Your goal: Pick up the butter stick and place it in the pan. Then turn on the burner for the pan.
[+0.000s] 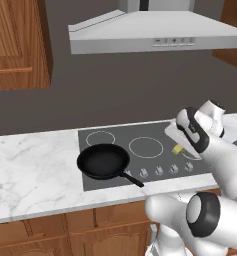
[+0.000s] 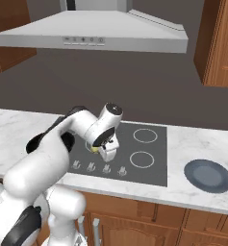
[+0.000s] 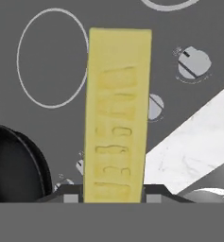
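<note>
The gripper [image 2: 107,153] was clamped on the butter [image 3: 116,116], which stood between its jaws above the cooktop [image 1: 155,135], by the knobs [image 3: 193,63]. The pan [image 1: 103,161] sat apart on the front left burner.

arm [image 2: 62,139] bent forward and low, wrist angled down, gripper [image 2: 107,153] fingers clamped on butter stick [image 3: 116,116], stick pokes out past tips

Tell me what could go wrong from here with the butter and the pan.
The gripper holds the butter stick by one end, so the long free part could tilt or slip out during the carry. The pan sits off to the side, not beneath the butter, so an early release would drop it on the cooktop near the knobs.
</note>
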Controlling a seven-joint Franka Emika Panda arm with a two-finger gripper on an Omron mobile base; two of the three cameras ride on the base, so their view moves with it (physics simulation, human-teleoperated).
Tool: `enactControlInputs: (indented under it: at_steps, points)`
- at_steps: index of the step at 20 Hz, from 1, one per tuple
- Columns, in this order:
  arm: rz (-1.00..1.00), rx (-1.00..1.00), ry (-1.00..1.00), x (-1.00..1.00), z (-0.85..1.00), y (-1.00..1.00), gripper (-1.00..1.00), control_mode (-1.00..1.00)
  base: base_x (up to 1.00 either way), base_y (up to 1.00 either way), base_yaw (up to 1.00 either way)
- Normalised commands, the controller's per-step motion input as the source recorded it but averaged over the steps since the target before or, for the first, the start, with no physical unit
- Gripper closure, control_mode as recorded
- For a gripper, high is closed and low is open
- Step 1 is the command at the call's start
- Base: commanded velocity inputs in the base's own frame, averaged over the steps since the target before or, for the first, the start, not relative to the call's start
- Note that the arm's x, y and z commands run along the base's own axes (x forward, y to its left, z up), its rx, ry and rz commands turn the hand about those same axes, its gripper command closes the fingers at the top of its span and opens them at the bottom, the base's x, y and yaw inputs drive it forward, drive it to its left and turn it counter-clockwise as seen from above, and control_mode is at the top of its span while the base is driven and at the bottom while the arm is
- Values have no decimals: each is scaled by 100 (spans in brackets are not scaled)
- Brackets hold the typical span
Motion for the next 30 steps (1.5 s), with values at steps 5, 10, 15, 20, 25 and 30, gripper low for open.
enactControlInputs:
  at_steps: [5, 10, 15, 20, 25, 30]
  points:
    - [25, 0, 7, 29, 13, 100, 100, -100, 0, 0, 0]
    - [24, 0, 9, 36, 9, 100, 100, -100, 0, 0, 0]
    - [22, -1, 11, 42, 0, 100, 100, -100, 0, 0, 0]
    - [16, -5, 6, 39, 0, 94, 100, -100, 0, 0, 0]
    - [1, -17, 1, 5, -10, 72, 100, -100, 0, 0, 0]
    - [0, -18, 0, 0, -28, 37, 100, -100, 0, 0, 0]
